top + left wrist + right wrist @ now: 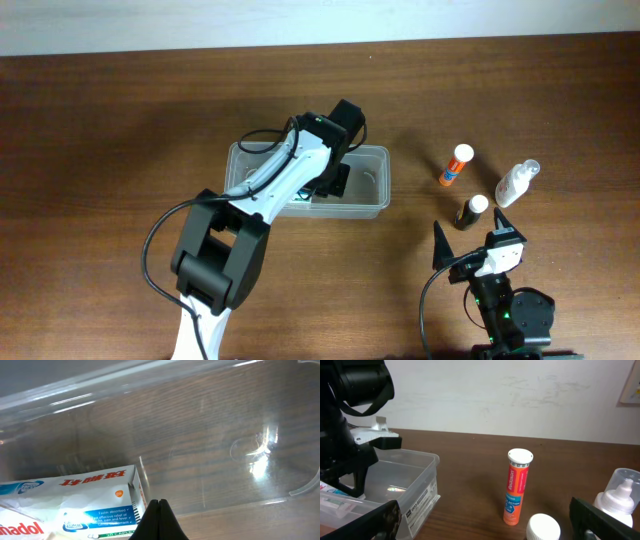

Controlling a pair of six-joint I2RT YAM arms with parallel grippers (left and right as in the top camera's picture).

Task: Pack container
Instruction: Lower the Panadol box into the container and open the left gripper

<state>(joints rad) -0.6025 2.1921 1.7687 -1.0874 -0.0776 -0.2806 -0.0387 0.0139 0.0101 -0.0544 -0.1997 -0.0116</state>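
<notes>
The clear container [372,206] sits mid-table. Inside it, at its left end, lies a white and blue medicine box [301,197] [75,500]. My left gripper [336,181] [159,504] reaches down into the container beside the box's right end, its jaws shut on nothing. Near the front right, my right gripper [468,236] [485,529] stands wide open and empty. A small dark bottle with a white cap [472,211] [543,528] stands just ahead of its jaws. An orange tube [456,166] [517,487] and a white spray bottle [517,182] [620,496] stand farther back.
The left arm [225,250] stretches from the front edge over the table to the container. The container's near corner [417,487] shows left of the right gripper. A pale wall runs behind the table.
</notes>
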